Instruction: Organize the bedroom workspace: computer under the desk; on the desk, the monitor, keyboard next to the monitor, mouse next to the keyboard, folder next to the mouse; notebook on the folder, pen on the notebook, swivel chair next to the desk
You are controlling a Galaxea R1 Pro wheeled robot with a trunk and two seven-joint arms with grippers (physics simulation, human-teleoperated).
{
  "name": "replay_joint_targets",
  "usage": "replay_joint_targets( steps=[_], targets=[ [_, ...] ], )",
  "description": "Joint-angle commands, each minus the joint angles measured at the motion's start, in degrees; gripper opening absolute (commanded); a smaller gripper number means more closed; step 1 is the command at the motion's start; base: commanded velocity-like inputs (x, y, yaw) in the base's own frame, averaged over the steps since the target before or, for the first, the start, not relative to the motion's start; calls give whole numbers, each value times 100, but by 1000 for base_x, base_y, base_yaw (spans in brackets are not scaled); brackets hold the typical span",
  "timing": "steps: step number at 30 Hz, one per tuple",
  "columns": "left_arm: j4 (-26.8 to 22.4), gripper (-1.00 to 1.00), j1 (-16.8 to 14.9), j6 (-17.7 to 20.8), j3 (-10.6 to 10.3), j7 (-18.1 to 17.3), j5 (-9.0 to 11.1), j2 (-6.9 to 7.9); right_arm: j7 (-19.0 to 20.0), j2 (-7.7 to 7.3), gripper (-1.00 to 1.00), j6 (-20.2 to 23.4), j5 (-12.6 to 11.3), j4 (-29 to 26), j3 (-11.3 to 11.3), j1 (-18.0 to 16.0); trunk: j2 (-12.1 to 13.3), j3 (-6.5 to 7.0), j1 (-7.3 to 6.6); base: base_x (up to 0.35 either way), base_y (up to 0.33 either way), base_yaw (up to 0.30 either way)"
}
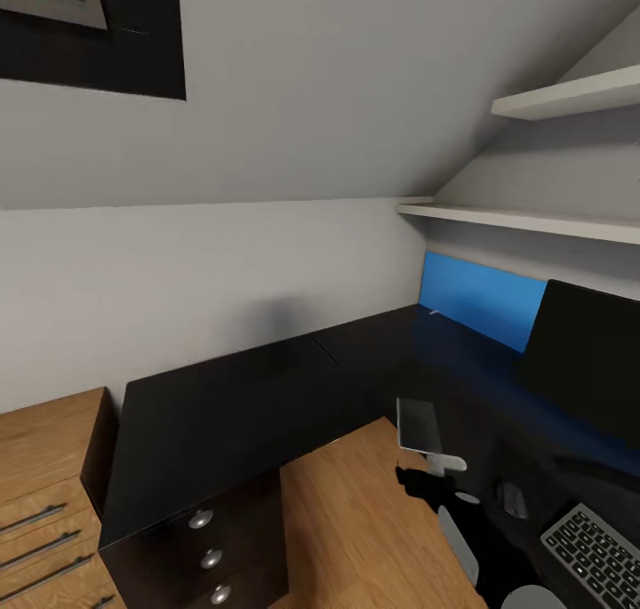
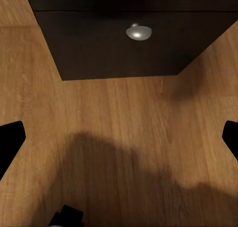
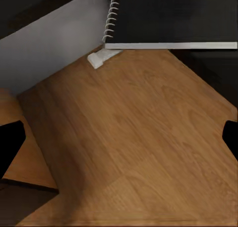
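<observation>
Glossy black L-shaped counter [image 1: 231,404] with a three-drawer unit and round silver knobs [image 1: 201,519]. On its right wing lean a bright blue flat panel [image 1: 480,300] and a wide black monitor [image 1: 587,351]; a silver-grey keyboard [image 1: 594,551] lies nearest.

Right end effector [image 3: 119,137]: fingers wide apart, empty, over wooden floor [image 3: 139,137], a spiral-bound notebook [image 3: 168,18] beyond it.

Left end effector [image 2: 119,132]: spread wide, empty, the drawer unit ahead.

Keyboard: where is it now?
Head view, bottom right corner: the keyboard lies on the black desk, in front of the monitor.
</observation>
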Motion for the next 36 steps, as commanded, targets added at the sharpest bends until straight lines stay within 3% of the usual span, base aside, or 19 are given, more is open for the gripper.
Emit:
replay_joint_targets(
  steps=[1,4,7,8,9,10,11,14,16,19,20,23,28,36],
  targets=[
    [6,100,-5,-19,-13,-23,49,-1,-98,50,100,-160,-112,176,-64,-3,-5,-7,0,-1,0,0],
    [6,100,-6,-19,-13,-23,48,-1,-180,120,100,-609,-340,460,-257,-3,-5,-7,0,0,0,0],
    [6,100,-6,-19,-13,-23,47,-1,-178,157,100,-926,-998,686,-400,-3,-5,-7,0,0,0,0],
    [6,100,-6,-22,-13,-23,46,-1,-140,160,100,-978,-1435,729,-441,-3,-5,-7,0,0,0,0],
    [6,100,-6,-20,-13,-23,42,-1,-21,149,100,-990,-2163,764,-472,-3,-5,-7,0,0,0,0],
    [6,100,-6,-20,-13,-23,43,-1,43,145,100,-968,-2406,771,-477,-3,-5,-7,0,0,0,0],
    [6,100,-6,-19,-13,-23,43,-1,190,137,100,-893,-2832,780,-485,-3,-5,-7,0,0,0,0],
    [6,100,-6,-19,-13,-23,43,-1,570,114,100,-661,-3463,790,-497,-3,-5,-7,0,0,0,0],
    [6,100,-5,-19,-13,-23,44,-1,1383,86,100,-283,-4053,795,-524,-3,-5,-7,0,0,0,0],
    [6,100,-5,-19,-13,-23,44,-1,2037,37,100,92,-4609,797,-678,-3,-5,-7,0,0,0,0],
    [6,100,-5,-19,-13,-23,44,-1,2099,18,100,166,-4712,797,-707,-3,-5,-7,0,0,0,0],
    [6,100,-6,-19,-13,-23,46,-1,2295,-126,100,566,-5355,797,-821,-3,-5,-7,0,0,0,0],
    [6,100,-6,-19,-13,-23,44,-1,2342,-202,100,684,-5707,798,-858,-3,-5,-7,0,0,0,0],
    [6,100,-7,-19,-6,-23,50,-1,2575,-369,100,706,-5791,794,-867,-3,-245,-114,132,0,0,0]
  ],
)
